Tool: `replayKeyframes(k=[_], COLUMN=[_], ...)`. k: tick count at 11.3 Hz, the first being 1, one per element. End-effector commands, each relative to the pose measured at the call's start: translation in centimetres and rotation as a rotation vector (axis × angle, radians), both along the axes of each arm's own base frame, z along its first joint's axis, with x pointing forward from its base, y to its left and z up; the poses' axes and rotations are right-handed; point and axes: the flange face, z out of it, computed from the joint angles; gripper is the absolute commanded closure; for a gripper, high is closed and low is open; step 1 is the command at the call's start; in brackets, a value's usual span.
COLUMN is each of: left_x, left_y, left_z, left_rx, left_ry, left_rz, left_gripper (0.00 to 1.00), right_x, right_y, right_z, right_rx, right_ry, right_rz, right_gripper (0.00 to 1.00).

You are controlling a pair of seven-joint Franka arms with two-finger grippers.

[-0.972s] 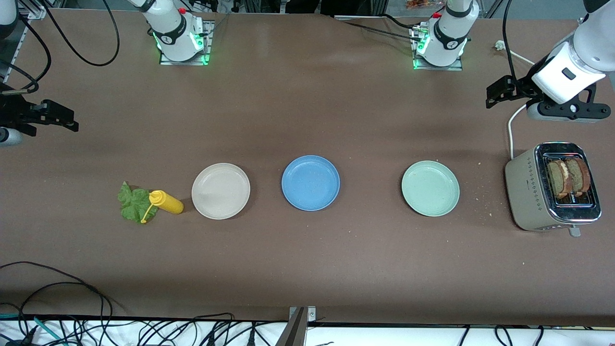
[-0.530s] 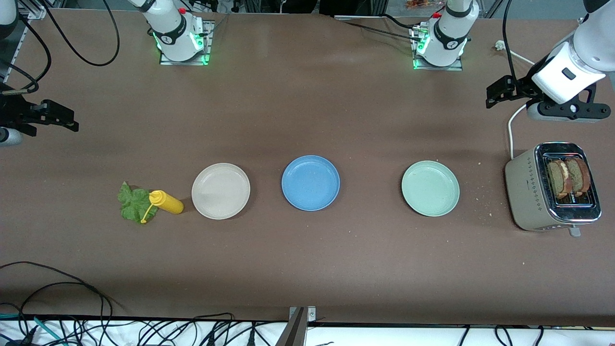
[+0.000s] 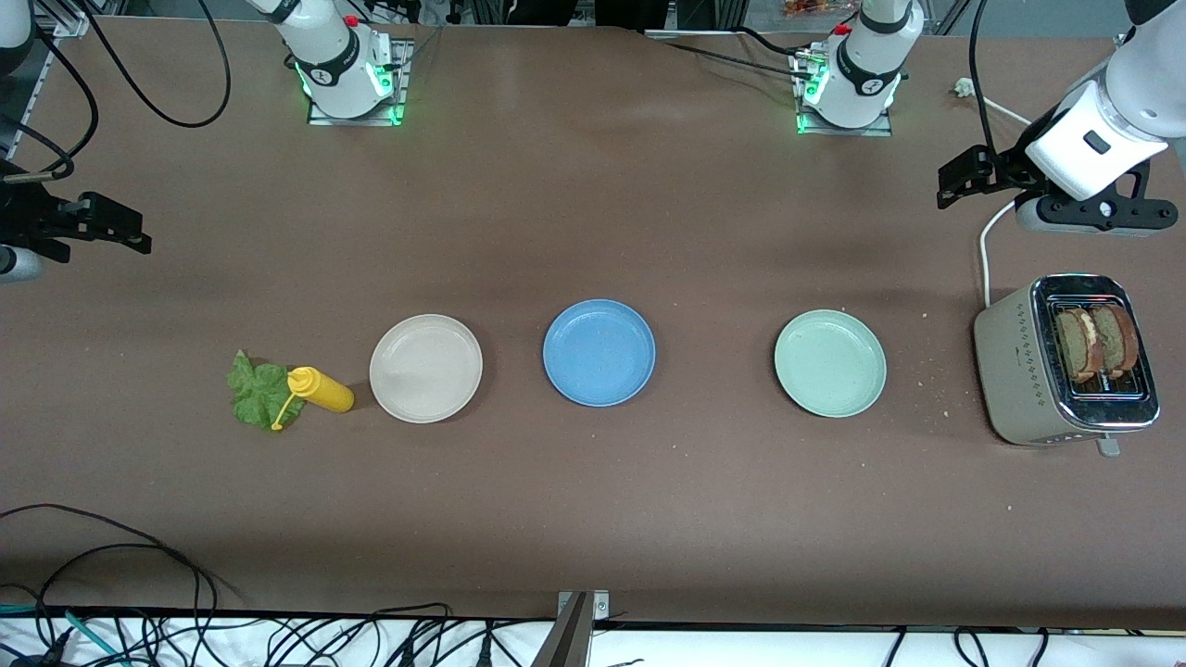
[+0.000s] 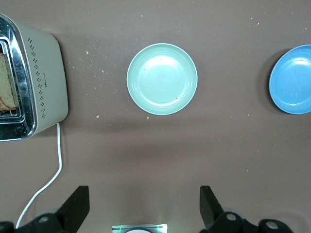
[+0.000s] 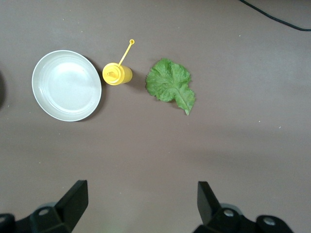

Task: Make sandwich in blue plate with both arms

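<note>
Nearest the front camera, in a row on the brown tabletop (image 3: 593, 519): lettuce leaf (image 3: 257, 393), yellow bottle (image 3: 320, 389), cream plate (image 3: 425, 368), bare blue plate (image 3: 599, 352) midway between both tools, green plate (image 3: 829, 363), and toaster (image 3: 1028, 371) holding two bread slices (image 3: 1098, 343). Farther up, left tool (image 4: 143, 206) waiting above the tabletop near the toaster, fingers apart, gripping nothing. Right tool (image 5: 141, 204) waiting likewise over the leaf's end, fingers apart, well away from the blue plate.
</note>
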Motion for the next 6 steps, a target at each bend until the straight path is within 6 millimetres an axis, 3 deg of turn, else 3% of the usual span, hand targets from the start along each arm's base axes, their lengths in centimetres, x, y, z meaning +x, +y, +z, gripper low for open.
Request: replayKeyframes(k=[1,6], left_x=[0.01,0.0], left_y=[-0.02,-0.07], left_z=[0.46,0.45], left_rx=[0.011,0.02], left_ry=[0.004,0.003], left_rz=[-0.005,-0.011], left_gripper=[0.0,0.0], right_x=[0.1,0.1], right_y=[-0.08,-0.08], right_z=[0.69,0.69], right_rx=[0.015,0.015], right_ry=[-0.012,-0.012], right_rz=[-0.007,-0.006], right_gripper=[0.0,0.0])
